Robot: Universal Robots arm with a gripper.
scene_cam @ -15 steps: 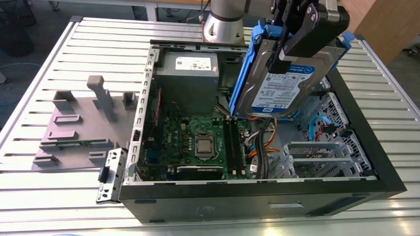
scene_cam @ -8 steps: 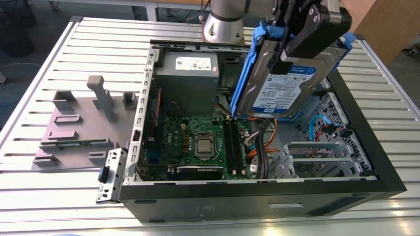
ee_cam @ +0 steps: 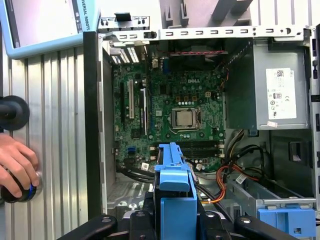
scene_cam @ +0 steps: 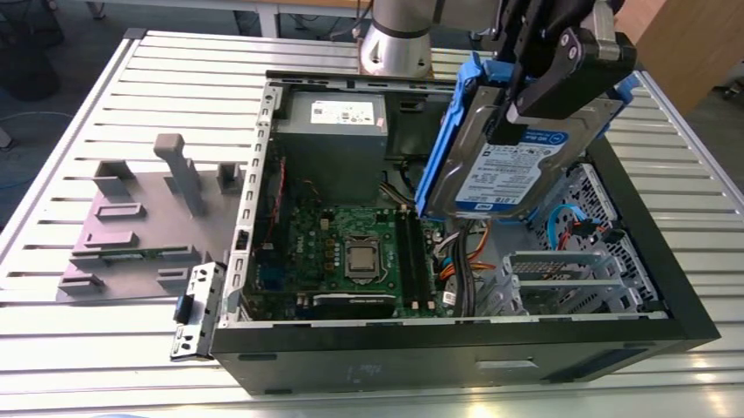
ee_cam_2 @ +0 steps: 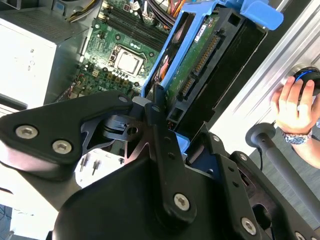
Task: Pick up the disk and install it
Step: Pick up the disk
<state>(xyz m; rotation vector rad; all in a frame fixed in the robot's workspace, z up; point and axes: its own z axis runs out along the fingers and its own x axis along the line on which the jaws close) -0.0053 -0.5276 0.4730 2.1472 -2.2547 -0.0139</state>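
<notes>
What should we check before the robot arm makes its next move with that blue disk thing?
1. Grip: the gripper is clamped on the disk: ok.
2. The computer case is open: ok.
3. The disk hangs clear of the motherboard: ok.
4. The metal drive cage is free: cannot tell.
5. The cables are out of the way: cannot tell.
6. The person's hand is outside the case: ok.
</notes>
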